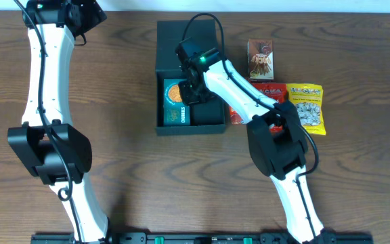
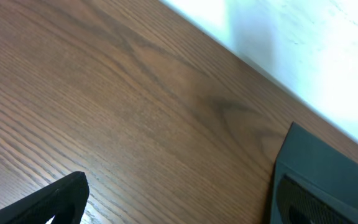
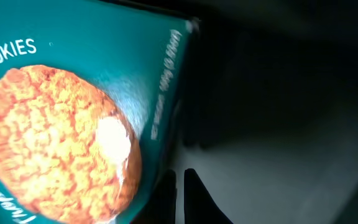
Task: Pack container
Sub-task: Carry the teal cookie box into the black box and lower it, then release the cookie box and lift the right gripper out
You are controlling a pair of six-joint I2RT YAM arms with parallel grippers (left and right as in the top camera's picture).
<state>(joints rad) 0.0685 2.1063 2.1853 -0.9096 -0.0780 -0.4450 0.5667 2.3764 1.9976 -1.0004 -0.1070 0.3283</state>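
Though matte black, open container point(image 1: 191, 129) with teal cookie carton point(image 1: 176, 102) inside.

right hand point(image 1: 192, 91) inside container point(image 1: 189, 129); teal carton point(image 1: 175, 105) at its left; snack packets point(image 1: 306, 107) right of container

Brown carton point(image 1: 261, 59), red packet point(image 1: 273, 89), yellow packet point(image 1: 307, 107), wooden table point(image 1: 134, 176).

Looks like a robotics lab bench. White left arm point(image 1: 46, 74) and right arm point(image 1: 239, 91) rise from a black base rail point(image 1: 202, 238) at the wood-grain table point(image 1: 134, 169) edge; plain white wall point(image 2: 303, 37) behind.
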